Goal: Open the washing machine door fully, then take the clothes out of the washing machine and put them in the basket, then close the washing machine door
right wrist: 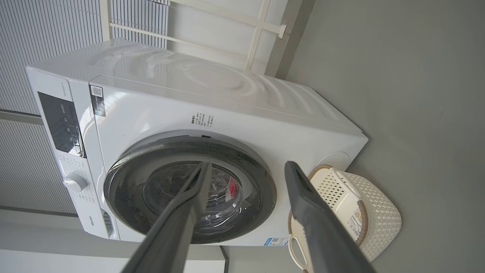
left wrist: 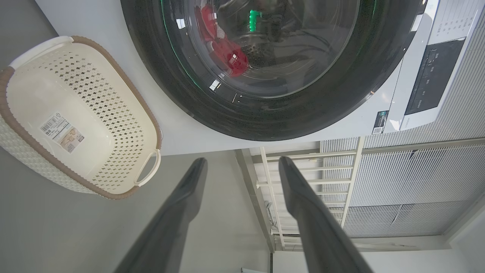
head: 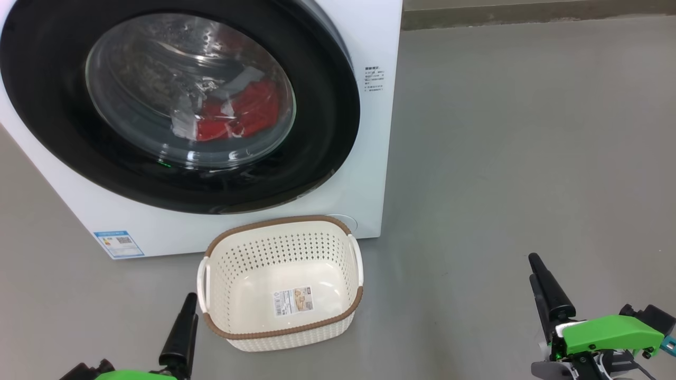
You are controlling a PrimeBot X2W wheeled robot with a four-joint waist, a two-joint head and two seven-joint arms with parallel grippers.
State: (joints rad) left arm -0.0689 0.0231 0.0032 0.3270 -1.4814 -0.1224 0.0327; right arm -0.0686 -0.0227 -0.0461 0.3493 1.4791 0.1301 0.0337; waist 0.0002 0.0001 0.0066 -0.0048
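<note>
The washing machine door (head: 179,105) sits shut at eleven o'clock, clothes (head: 237,116) behind its glass, basket (head: 274,220) at six; the left hand (left wrist: 242,161) and right hand (right wrist: 247,165), both wide and empty, should likely hook its rim edge and follow the arc.

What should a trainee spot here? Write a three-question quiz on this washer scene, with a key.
1. True or false: the washing machine door is closed.
2. The basket on the floor holds: A) red garments; B) only its label sticker; C) a folded towel.
3. Fill in: the red clothes lie inside the ____.

Key: 1 true. 2 B. 3 washing machine, seen through the door's glass.
</note>
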